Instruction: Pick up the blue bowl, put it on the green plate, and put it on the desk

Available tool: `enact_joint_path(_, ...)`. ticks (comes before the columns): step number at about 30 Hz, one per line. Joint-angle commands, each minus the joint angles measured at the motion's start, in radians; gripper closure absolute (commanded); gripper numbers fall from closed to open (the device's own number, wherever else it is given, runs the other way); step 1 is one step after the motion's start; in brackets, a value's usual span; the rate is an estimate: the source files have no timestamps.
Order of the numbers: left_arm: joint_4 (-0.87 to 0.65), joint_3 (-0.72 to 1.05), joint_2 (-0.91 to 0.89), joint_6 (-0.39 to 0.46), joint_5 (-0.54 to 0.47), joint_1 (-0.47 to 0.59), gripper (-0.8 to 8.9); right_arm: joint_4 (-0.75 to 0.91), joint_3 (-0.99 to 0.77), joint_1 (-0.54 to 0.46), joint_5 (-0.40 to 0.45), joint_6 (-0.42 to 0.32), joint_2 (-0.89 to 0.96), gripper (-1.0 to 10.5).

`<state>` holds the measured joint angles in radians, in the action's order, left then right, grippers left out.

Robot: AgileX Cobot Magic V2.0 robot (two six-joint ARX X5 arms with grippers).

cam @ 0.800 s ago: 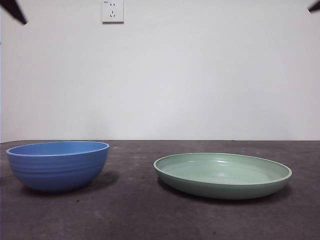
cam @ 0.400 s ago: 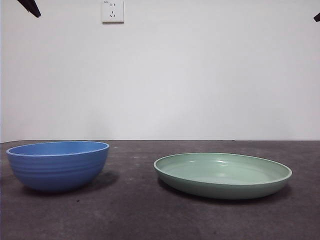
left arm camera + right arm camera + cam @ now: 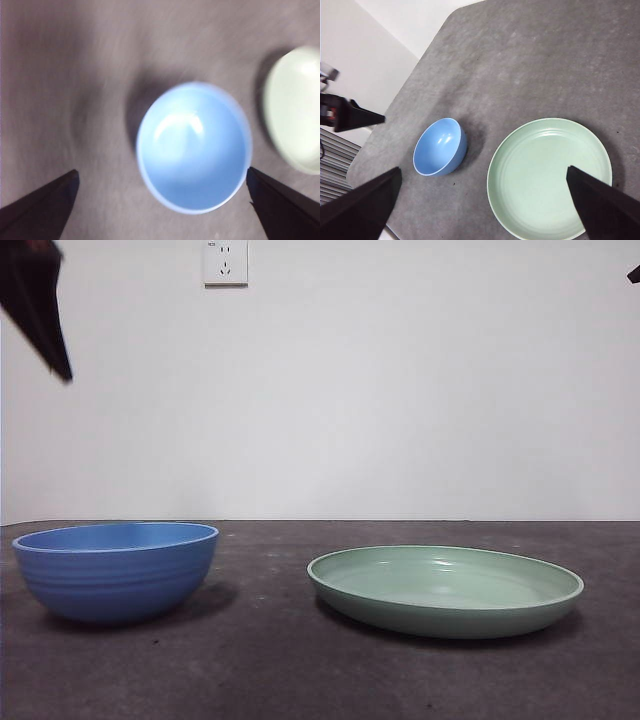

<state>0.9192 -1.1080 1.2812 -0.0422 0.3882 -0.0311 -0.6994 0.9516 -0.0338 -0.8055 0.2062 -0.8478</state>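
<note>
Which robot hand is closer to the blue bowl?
Left. The left gripper hangs open right above the blue bowl. The right gripper waits open, high above the green plate beside it.

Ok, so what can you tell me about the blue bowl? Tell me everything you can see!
The blue bowl is round and deep, medium blue, with faint ridges around its outside and a smooth, slightly shiny inside. It looks like plastic or glazed ceramic. It is empty and stands upright on the desk, apart from the green plate beside it. Nothing touches it. The left tool hangs open above it, jaws spread narrower than the bowl.
</note>
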Motion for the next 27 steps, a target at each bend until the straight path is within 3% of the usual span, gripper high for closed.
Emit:
enact_joint_path(1,0.005,-0.018,0.071,0.009,-0.006,-0.005,2.55,0.004,0.016,0.000,0.002,-0.011,-0.007,3.7)
enact_joint_path(13,-0.008,-0.018,0.311,0.018,-0.007,-0.077,2.60,-0.008,0.016,0.000,0.002,-0.012,-0.007,3.7)
enact_joint_path(18,-0.075,-0.018,0.377,0.023,-0.008,-0.087,3.52,-0.012,0.016,0.000,0.002,-0.012,-0.007,3.7)
enact_joint_path(21,-0.085,-0.018,0.396,0.023,-0.012,-0.087,3.60,-0.012,0.016,0.000,0.002,-0.012,-0.007,3.7)
enact_joint_path(27,-0.081,-0.018,0.407,0.019,-0.041,-0.087,6.76,-0.012,0.016,0.000,0.002,-0.012,-0.007,3.7)
